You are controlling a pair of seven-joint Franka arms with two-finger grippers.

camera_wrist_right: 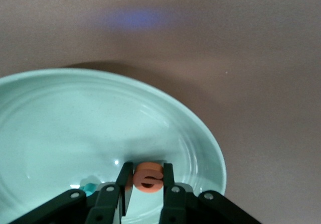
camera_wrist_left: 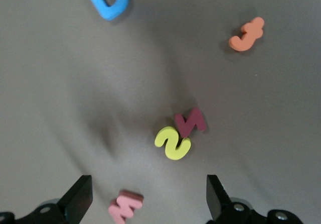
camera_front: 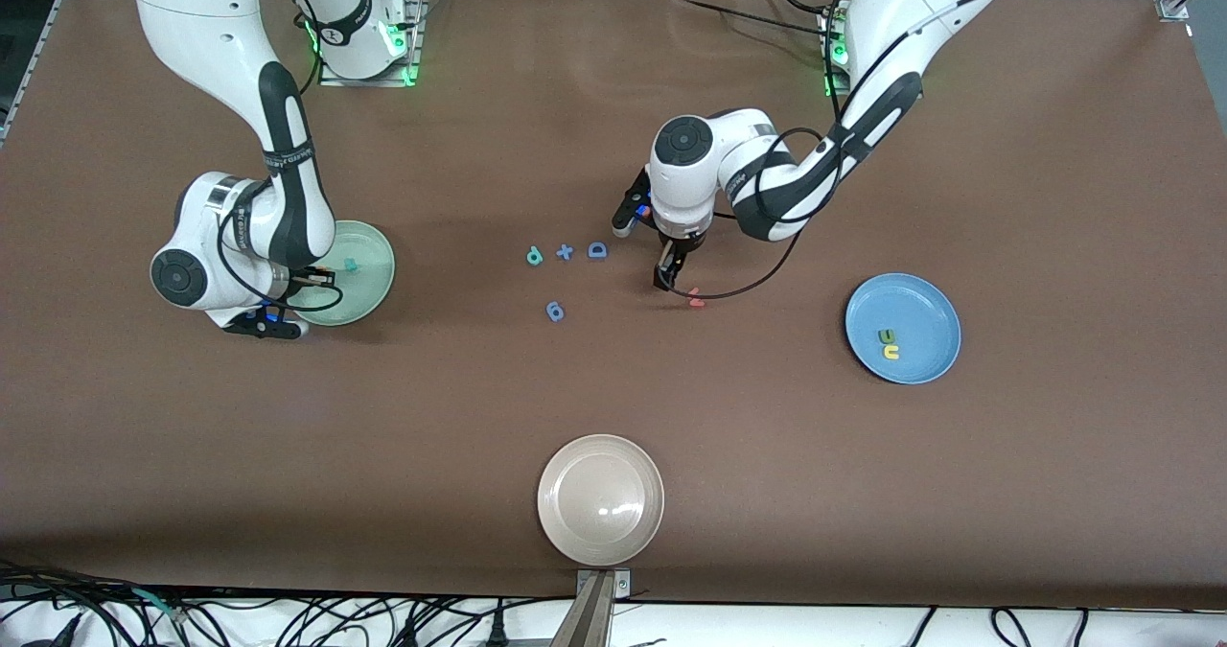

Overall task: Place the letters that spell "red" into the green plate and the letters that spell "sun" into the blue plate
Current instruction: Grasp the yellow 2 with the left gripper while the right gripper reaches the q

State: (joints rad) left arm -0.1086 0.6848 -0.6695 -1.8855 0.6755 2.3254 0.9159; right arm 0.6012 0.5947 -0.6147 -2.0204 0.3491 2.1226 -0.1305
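Right end effector [camera_wrist_right: 146,181]: over the green plate [camera_front: 379,273], fingers pinching the orange e [camera_wrist_right: 148,176] between them; letter held upright just above the plate's floor. Teal r [camera_front: 352,265] lying in the same plate, near its middle.

Left end effector [camera_front: 669,278]: over the mid-desk cluster of letters, fingers [camera_wrist_left: 77,199] spread to full width, holding nothing, touching nothing.

Yellow s [camera_wrist_left: 172,142]: flat on the desk [camera_front: 1054,149] below the left end effector, one end touching the dark red letter [camera_wrist_left: 190,121]. Pink letter [camera_wrist_left: 125,207] close by, between the fingertips in the left wrist view. Orange 3 [camera_wrist_left: 247,34] apart from these; blue capital D [camera_wrist_left: 107,0] well apart, toward the right arm's end.

Teal d [camera_front: 534,256]: on the desk in a row with a blue plus sign [camera_front: 565,252] and the capital D. Blue 6 [camera_front: 555,311] nearer the front camera than that row.

Blue plate [camera_front: 935,302]: toward the left arm's end of the desk; yellow u [camera_front: 891,351] and olive-green n [camera_front: 886,336] inside, just beside each other.

Beige-white plate [camera_front: 561,522]: at the desk edge nearest the front camera.
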